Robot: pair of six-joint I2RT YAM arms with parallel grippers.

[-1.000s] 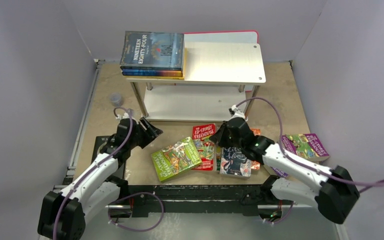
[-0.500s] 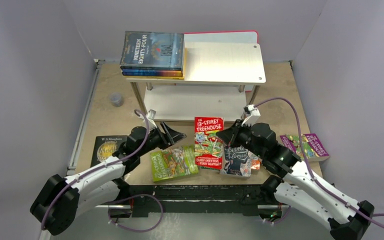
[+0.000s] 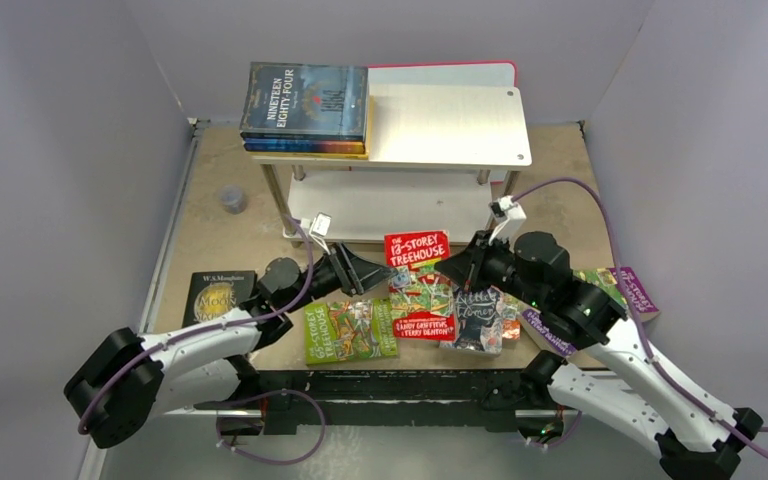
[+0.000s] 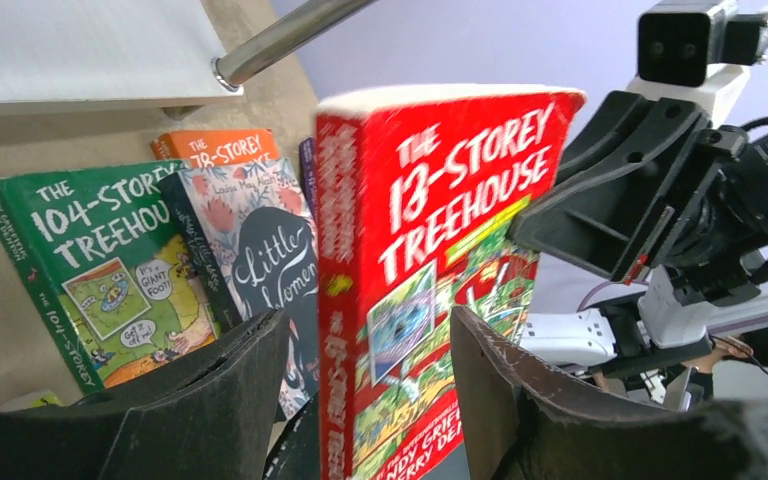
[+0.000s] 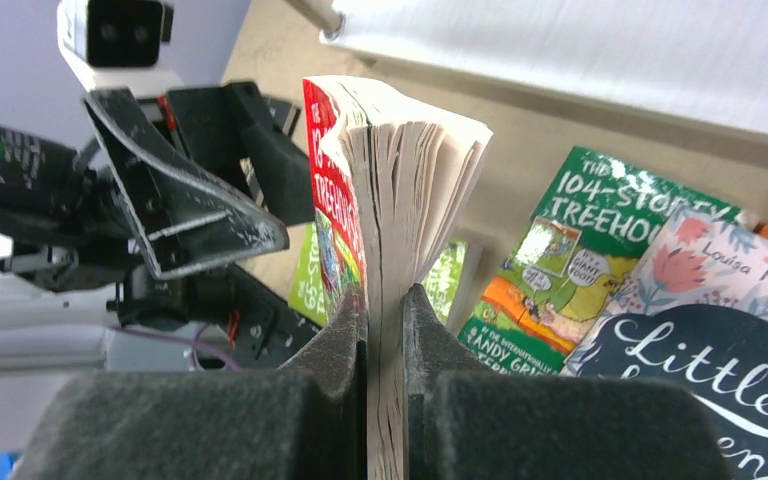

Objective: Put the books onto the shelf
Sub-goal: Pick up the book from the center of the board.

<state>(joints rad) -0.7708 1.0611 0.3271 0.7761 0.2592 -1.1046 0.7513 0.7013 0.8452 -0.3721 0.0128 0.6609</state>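
Note:
The red "13-Storey Treehouse" book [image 3: 417, 249] is held up in the air in front of the shelf [image 3: 450, 125]. My right gripper [image 5: 385, 300] is shut on its page edge [image 5: 410, 190]. My left gripper [image 4: 365, 330] is open, one finger on each side of the spine end [image 4: 335, 300], with gaps showing. Flat on the table lie a green Treehouse book [image 3: 348, 330], "Little Women" [image 3: 475, 318], a black "Moon and Sixpence" [image 3: 218, 297] and a purple Treehouse book [image 3: 628, 290]. A stack topped by "Nineteen Eighty-Four" [image 3: 305, 100] sits on the shelf's top left.
A pink-edged white board [image 3: 440, 68] stands behind the shelf. The lower shelf board [image 3: 390, 205] is bare. A small grey object [image 3: 231, 199] lies at the left of the table. Grey walls close in both sides. An orange Treehouse book [image 4: 215, 147] lies under "Little Women".
My right gripper has raised the red book higher into the air. My left gripper has swung right and now straddles the book's spine end.

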